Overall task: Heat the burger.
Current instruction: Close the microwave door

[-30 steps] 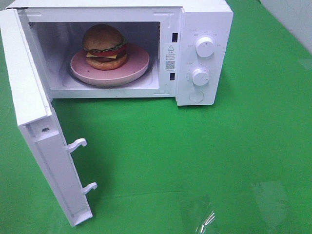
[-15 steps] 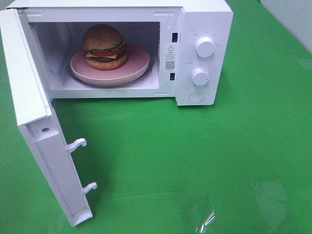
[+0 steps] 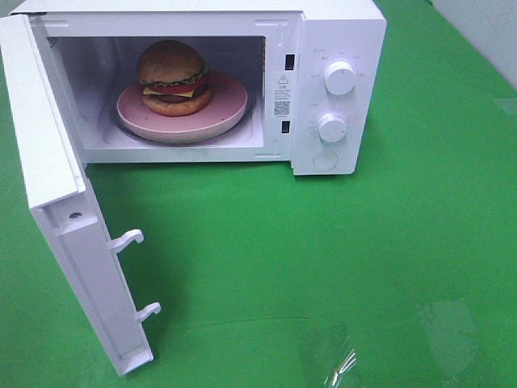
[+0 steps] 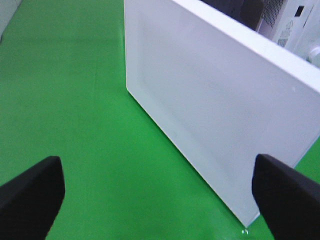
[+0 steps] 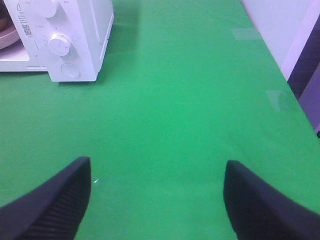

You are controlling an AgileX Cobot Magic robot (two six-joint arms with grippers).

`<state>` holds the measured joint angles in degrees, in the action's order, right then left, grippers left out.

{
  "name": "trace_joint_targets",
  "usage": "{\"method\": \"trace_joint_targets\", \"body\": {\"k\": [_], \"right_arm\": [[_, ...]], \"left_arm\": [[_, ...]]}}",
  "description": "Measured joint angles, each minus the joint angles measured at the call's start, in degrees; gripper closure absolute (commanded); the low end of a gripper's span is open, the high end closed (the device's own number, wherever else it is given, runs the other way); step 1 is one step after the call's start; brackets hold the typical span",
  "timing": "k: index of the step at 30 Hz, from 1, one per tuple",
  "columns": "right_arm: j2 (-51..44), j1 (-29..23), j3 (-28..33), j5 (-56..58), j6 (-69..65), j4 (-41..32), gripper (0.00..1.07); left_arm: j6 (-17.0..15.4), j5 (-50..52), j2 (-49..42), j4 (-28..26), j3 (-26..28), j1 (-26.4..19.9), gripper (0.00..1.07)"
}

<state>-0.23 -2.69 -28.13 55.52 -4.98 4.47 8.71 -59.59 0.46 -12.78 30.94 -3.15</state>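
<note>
The burger (image 3: 172, 74) sits on a pink plate (image 3: 230, 101) inside the white microwave (image 3: 339, 32), whose door (image 3: 48, 162) is swung wide open to the left. Neither gripper appears in the exterior high view. In the left wrist view my left gripper (image 4: 157, 165) is open with nothing between its fingers, facing the outer face of the door (image 4: 210, 85) a short way off. In the right wrist view my right gripper (image 5: 157, 167) is open and empty over the green cloth, well back from the microwave's control panel (image 5: 85, 30).
Two white knobs (image 3: 340, 78) (image 3: 332, 127) and a round button (image 3: 325, 160) are on the microwave's right panel. Two latch hooks (image 3: 129, 238) stick out of the door's inner edge. A green cloth (image 3: 323, 259) covers the table.
</note>
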Motion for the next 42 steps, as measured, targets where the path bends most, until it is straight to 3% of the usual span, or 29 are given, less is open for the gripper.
{"method": "trace_joint_targets", "body": {"k": [2,5,7,8,9,10,11,20,30,36,41,42], "right_arm": [[0.0,0.0,0.0,0.0,0.0,0.0,0.36],[0.0,0.0,0.0,0.0,0.0,-0.1,0.36],[0.0,0.0,0.0,0.0,0.0,-0.1,0.36],[0.0,0.0,0.0,0.0,0.0,-0.1,0.36],[0.0,0.0,0.0,0.0,0.0,-0.1,0.36],[0.0,0.0,0.0,0.0,0.0,-0.1,0.36],[0.0,0.0,0.0,0.0,0.0,-0.1,0.36],[0.0,0.0,0.0,0.0,0.0,-0.2,0.36],[0.0,0.0,0.0,0.0,0.0,-0.2,0.36],[0.0,0.0,0.0,0.0,0.0,-0.2,0.36],[0.0,0.0,0.0,0.0,0.0,-0.2,0.36],[0.0,0.0,0.0,0.0,0.0,-0.2,0.36]], "left_arm": [[0.0,6.1,2.2,0.0,0.9,0.0,0.38],[0.0,7.6,3.1,0.2,0.9,0.0,0.45],[0.0,11.6,7.3,1.5,0.9,0.0,0.76],[0.0,11.6,7.3,1.5,0.9,0.0,0.76],[0.0,13.2,9.7,2.4,0.9,0.0,0.92],[0.0,13.2,9.7,2.4,0.9,0.0,0.92],[0.0,14.7,12.5,3.3,0.9,0.0,1.07],[0.0,25.0,22.1,3.7,-0.3,0.0,1.07],[0.0,55.1,30.3,3.8,-15.8,0.0,1.07],[-0.1,68.2,35.4,3.8,-19.8,0.0,1.07],[-3.4,78.3,42.3,5.4,-21.2,0.0,1.07],[-6.0,80.9,45.3,7.1,-21.2,0.0,1.07]]}}
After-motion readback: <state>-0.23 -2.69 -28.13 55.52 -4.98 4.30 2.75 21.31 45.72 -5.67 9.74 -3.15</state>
